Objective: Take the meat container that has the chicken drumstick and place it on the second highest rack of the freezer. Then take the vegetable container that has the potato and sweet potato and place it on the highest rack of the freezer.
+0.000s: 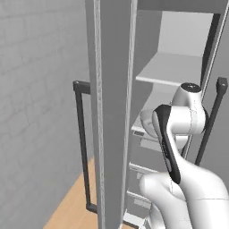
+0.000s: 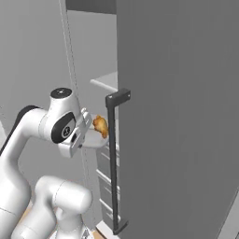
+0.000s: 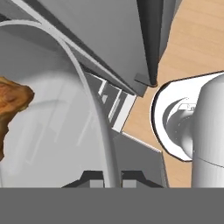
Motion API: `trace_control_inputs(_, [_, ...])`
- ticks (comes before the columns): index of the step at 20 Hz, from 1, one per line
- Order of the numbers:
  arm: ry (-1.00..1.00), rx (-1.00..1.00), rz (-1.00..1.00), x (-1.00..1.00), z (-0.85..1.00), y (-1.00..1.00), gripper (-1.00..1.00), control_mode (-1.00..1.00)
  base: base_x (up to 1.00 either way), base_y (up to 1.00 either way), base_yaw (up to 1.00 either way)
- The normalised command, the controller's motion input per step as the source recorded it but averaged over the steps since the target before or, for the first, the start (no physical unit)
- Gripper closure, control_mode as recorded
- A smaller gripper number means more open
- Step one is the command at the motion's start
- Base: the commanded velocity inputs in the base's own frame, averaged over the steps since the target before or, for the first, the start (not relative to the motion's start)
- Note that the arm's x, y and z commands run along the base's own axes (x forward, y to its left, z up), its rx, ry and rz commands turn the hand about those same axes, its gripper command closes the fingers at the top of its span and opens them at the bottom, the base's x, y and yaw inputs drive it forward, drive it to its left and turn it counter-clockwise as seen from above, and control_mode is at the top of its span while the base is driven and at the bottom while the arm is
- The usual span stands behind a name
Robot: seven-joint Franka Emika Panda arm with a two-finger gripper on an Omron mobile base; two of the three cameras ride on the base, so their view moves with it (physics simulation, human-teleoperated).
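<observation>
arm reaches into the open freezer [image 1: 179,67], pale grey inside, flat shelves stacked above drawer fronts. in the left base view the freezer's open door stands edge-on mid-frame and blocks much of the interior; the container's rounded end shows just left of the arm's wrist there, but the meat can't be made out from that side.

right base view: a second grey door with a black bar handle [image 2: 112,158] cuts across the front, hiding the right part of the shelves. the chicken drumstick [image 2: 100,126], golden-brown, lies in the meat container [image 2: 93,140], a pale shallow tray, right at the freezer opening, just beside the bar handle. container sits below the one clearly visible shelf; which rack level it matches is hard to tell, and whether it rests on a shelf or hangs in the air is not clear.

hand view: end effector [image 3: 112,179] clenched on the container's thin curved rim, dark tips either side of it at the bottom edge. container wall is see-through, drawer fronts show blurred behind it. drumstick cut off at the left edge. wooden floor [image 3: 197,48] below.
</observation>
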Motion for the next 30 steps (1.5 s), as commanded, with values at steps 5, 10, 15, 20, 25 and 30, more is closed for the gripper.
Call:
trace_control_inputs(5, [0.0, 0.0, 0.0, 0.0, 0.0, 0.0, 1.0, 1.0, 0.44, 0.45, -0.3])
trace_control_inputs(10, [0.0, 0.0, 0.0, 0.0, 0.0, 0.0, 1.0, 1.0, 0.15, 0.5, -0.31])
trace_control_inputs(15, [0.0, 0.0, 0.0, 0.0, 0.0, 0.0, 1.0, 1.0, 0.15, 0.73, -0.26])
trace_control_inputs(20, [0.0, 0.0, 0.0, 0.0, 0.0, 0.0, 1.0, 1.0, 0.28, 0.58, -0.17])
trace_control_inputs(25, [0.0, 0.0, 0.0, 0.0, 0.0, 0.0, 1.0, 1.0, 0.35, 0.16, 0.0])
trace_control_inputs(30, [0.0, -0.01, -0.01, 0.4, -0.01, 0.2, 1.0, -1.0, 0.17, 0.13, 0.0])
